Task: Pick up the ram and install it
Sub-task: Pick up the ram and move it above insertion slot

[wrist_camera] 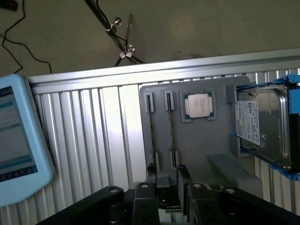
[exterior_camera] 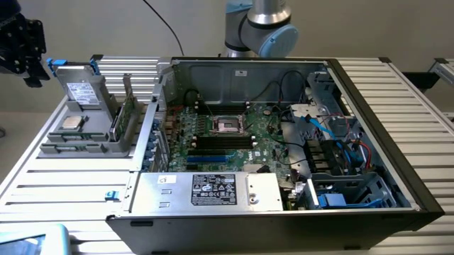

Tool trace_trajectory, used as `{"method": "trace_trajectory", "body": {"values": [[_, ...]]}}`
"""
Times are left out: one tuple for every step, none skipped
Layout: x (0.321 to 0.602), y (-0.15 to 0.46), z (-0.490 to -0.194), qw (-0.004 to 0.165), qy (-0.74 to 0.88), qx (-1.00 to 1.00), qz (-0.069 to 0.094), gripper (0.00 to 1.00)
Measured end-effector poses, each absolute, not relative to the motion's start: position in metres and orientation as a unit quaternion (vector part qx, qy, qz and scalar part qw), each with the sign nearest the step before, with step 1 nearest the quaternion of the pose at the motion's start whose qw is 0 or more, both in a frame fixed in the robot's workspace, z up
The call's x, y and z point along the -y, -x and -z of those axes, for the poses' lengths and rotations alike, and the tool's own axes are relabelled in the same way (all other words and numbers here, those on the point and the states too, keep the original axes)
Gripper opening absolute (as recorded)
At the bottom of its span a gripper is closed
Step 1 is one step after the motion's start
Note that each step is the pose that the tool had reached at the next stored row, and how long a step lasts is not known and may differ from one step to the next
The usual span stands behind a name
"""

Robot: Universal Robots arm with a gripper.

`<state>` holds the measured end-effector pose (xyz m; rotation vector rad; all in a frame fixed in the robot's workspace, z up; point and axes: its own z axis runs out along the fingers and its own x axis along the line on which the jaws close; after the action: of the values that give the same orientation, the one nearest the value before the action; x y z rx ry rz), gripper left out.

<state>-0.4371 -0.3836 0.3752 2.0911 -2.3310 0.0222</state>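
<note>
I see my gripper (wrist_camera: 166, 176) roughly half parted, gripping nothing, its body cropped at the frame edge, while the ram (exterior_camera: 125, 118) stands on edge in the grey holder (exterior_camera: 85, 147), nine o'clock from the case (exterior_camera: 234, 79).

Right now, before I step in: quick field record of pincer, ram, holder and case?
pincer: open, nothing in it, high over the table at the exterior view's left
ram: on edge in the grey holder, not picked up
also in holder: CPU, drive
case: open, motherboard exposed
memory slots: look empty
tablet: apart from the holder
</note>
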Motion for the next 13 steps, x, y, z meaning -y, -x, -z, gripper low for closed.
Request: {"method": "trace_trajectory", "body": {"values": [[0.384,0.437,-0.375,0.005,-0.668,0.744,-0.007,0.36],[0.384,0.437,-0.375,0.005,-0.668,0.744,-0.007,0.42],[0.384,0.437,-0.375,0.005,-0.668,0.744,-0.007,0.42],[0.384,0.437,-0.374,0.005,-0.668,0.744,-0.007,0.42],[0.384,0.437,-0.372,0.005,-0.668,0.744,-0.007,0.49],[0.384,0.437,-0.371,0.005,-0.668,0.744,-0.007,0.49],[0.384,0.437,-0.369,0.005,-0.668,0.744,-0.007,0.49],[0.384,0.437,-0.367,0.005,-0.669,0.744,-0.007,0.49],[0.384,0.437,-0.365,0.005,-0.669,0.743,-0.007,0.49],[0.384,0.437,-0.363,0.005,-0.669,0.743,-0.007,0.49],[0.384,0.437,-0.362,0.005,-0.67,0.742,-0.007,0.49],[0.384,0.437,-0.36,0.005,-0.672,0.741,-0.007,0.49],[0.384,0.437,-0.358,0.005,-0.673,0.74,-0.007,0.49]]}}
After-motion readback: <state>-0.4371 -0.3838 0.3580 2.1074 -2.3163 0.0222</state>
